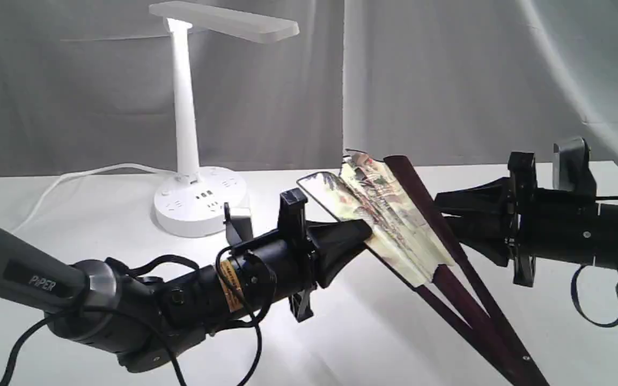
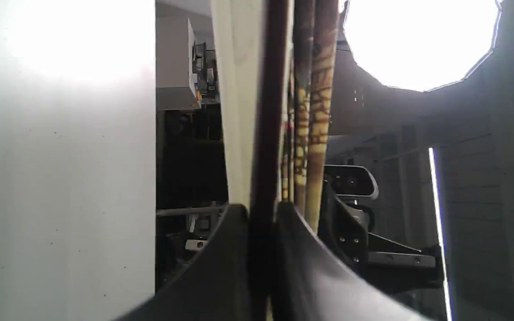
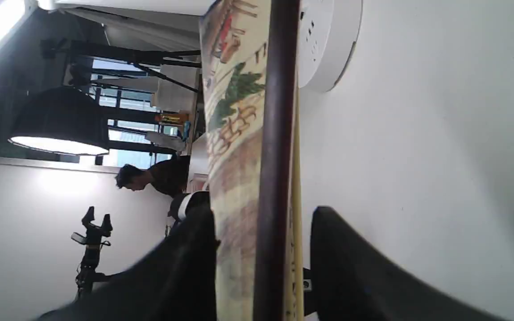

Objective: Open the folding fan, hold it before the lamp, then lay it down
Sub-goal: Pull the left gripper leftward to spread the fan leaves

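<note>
Folding fan (image 1: 389, 214) sits mid-frame, lower right of the lamp (image 1: 185, 123), only partly spread; I find my left gripper (image 1: 360, 236) clamped on one guard and my right gripper (image 3: 263, 211) part-open astride the other, not pinching, so full spreading, presenting and laying down remain.

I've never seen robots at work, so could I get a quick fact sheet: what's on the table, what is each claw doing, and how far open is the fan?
folding fan: partly spread, tilted, lifted between the two arms
lamp: upright at the back of the table, left of the fan in the exterior view
left gripper: shut on one dark outer guard
right gripper: jaws open, straddling the other guard
stage: fan not fully open, not yet before the lamp
</note>
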Controlling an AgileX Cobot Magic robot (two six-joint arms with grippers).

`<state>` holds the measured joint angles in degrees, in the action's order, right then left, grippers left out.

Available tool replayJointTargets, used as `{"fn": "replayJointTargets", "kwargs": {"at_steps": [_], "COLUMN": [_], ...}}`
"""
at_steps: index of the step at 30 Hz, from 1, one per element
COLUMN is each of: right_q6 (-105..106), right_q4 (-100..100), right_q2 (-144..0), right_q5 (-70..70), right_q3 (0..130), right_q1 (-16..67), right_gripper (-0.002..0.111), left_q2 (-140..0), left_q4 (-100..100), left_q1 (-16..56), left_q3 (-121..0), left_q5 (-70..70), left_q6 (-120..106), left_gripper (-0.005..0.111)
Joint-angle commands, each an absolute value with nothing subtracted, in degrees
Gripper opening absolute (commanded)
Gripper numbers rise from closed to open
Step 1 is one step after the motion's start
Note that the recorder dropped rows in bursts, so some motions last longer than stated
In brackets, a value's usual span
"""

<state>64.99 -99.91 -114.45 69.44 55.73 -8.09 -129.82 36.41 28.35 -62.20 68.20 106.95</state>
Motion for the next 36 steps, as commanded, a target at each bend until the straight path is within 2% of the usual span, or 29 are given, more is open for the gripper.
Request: {"fn": "replayJointTargets", "kwargs": {"at_steps": [1,9,13,19,29,36], "right_q6": [65.68,65.90,66.29,68.15,68.56,68.56], "right_q4": [-99.95,-99.95,-99.95,-99.95,-99.95,-99.95], "right_q2": [-114.45,-114.45,-114.45,-114.45,-114.45,-114.45], "right_q5": [69.96,69.96,69.96,69.96,67.37,67.50], "right_q3": [55.81,55.81,55.81,55.81,56.07,58.46], "right_q1": [-7.46,-6.83,-6.83,-6.83,-6.83,-6.83], "right_gripper": [0.036,0.034,0.024,0.000,0.000,0.000], "left_q2": [-129.60,-130.00,-131.02,-131.25,-131.25,-130.95], "left_q4": [36.58,40.83,41.70,41.05,40.97,33.77], "left_q1": [28.62,28.62,28.62,28.22,25.89,25.99], "left_q3": [-63.71,-66.14,-66.14,-66.14,-65.87,-59.81], "left_q5": [68.72,66.06,66.66,69.96,69.96,69.96], "left_q6": [106.32,106.32,106.83,106.70,106.43,103.89], "left_gripper": [0.000,0.000,0.000,0.000,0.000,0.000]}}
